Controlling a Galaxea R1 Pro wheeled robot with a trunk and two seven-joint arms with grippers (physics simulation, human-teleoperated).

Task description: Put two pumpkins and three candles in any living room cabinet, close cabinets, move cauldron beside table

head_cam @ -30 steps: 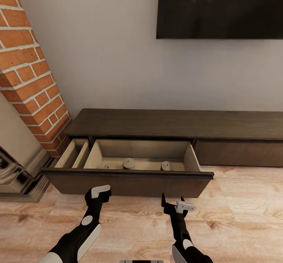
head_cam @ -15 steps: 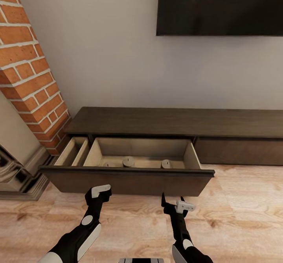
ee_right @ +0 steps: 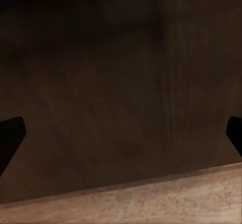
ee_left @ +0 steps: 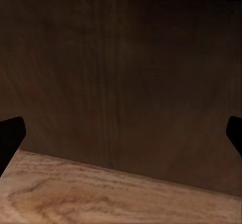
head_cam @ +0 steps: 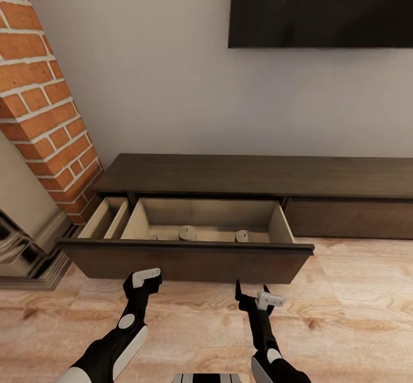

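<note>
- Head view: cabinet drawer stands pulled out; candles sit inside.
- Left tool and right tool hover before the drawer front, both spread wide, empty.
- Step, likely: closing the drawer. Next: press both tools against the front, push evenly.

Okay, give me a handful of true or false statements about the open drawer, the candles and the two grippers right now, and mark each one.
1. The wide drawer of the cabinet is pulled out. True.
2. A pumpkin sits in the drawer beside the candles. False: candles show inside, no pumpkin.
3. The left gripper holds a candle. False: its fingers stand apart with nothing between them in the left wrist view.
4. The right gripper is open and faces the dark drawer front. True.
5. Both grippers are down inside the drawer. False: they are in front of it, over the wood floor.
</note>
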